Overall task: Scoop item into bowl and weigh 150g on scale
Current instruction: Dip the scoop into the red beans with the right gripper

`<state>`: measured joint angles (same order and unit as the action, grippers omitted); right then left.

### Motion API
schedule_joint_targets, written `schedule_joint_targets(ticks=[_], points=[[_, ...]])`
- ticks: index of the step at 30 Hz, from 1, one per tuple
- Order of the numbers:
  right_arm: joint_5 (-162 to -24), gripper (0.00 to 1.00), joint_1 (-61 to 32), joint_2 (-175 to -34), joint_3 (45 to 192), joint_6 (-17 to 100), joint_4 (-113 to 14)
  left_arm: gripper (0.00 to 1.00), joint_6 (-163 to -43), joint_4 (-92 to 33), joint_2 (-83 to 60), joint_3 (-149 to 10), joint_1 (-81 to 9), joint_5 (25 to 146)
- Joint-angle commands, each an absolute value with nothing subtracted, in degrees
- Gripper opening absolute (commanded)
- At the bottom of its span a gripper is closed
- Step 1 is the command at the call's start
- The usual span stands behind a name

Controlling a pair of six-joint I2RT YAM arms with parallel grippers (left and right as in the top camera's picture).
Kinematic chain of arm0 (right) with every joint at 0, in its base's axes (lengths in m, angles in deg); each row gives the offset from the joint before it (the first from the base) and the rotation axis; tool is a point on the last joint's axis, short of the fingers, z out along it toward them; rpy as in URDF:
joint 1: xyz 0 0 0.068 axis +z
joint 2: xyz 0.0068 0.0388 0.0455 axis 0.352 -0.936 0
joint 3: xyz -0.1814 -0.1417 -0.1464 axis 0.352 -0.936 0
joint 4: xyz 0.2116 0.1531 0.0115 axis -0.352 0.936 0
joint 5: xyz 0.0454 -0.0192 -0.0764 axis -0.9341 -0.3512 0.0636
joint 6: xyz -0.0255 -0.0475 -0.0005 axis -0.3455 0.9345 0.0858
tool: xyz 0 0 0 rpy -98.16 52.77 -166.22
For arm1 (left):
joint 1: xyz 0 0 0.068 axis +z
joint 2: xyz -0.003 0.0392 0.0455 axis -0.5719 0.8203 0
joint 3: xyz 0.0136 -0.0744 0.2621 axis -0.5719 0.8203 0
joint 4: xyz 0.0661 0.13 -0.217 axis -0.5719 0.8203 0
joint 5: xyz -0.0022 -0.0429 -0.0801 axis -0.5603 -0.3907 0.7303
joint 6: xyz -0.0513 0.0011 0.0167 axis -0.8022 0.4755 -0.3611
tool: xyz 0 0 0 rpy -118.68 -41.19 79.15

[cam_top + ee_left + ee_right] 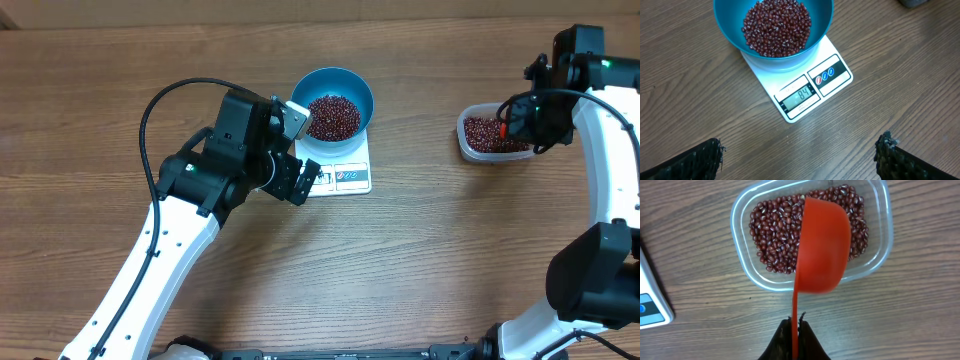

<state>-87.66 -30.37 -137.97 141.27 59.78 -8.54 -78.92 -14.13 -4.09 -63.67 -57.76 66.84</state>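
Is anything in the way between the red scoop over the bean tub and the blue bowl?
Nothing visible does. Between the scoop over the tub and the bowl on the scale lies bare table; the open left hand hovers on the bowl's opposite side.

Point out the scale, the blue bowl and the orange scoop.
scale (pixel 799 95): left wrist view, on its display window.
blue bowl (pixel 727 20): left wrist view, on its bare inner wall.
orange scoop (pixel 822 245): right wrist view, on its cup.
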Motion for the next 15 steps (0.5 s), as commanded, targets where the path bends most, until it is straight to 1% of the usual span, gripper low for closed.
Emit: schedule_joint_targets(ticks=[1, 11, 15], points=[[-87.72, 0.04, -30.65, -136.66, 138.39, 63.10, -11.43, 0.99, -79.69, -14.35, -4.41, -63.56, -57.78, 66.49], [-87.79, 0.04, -30.65, -136.68, 130.80, 67.38, -25.22, 0.99, -79.69, -14.35, -4.41, -63.56, -57.78, 66.49], [-87.79, 0.04, -30.65, -137.29, 129.19, 67.54, -26.90, 1.00, -79.69, -14.35, -4.41, -63.56, -57.78, 66.49]])
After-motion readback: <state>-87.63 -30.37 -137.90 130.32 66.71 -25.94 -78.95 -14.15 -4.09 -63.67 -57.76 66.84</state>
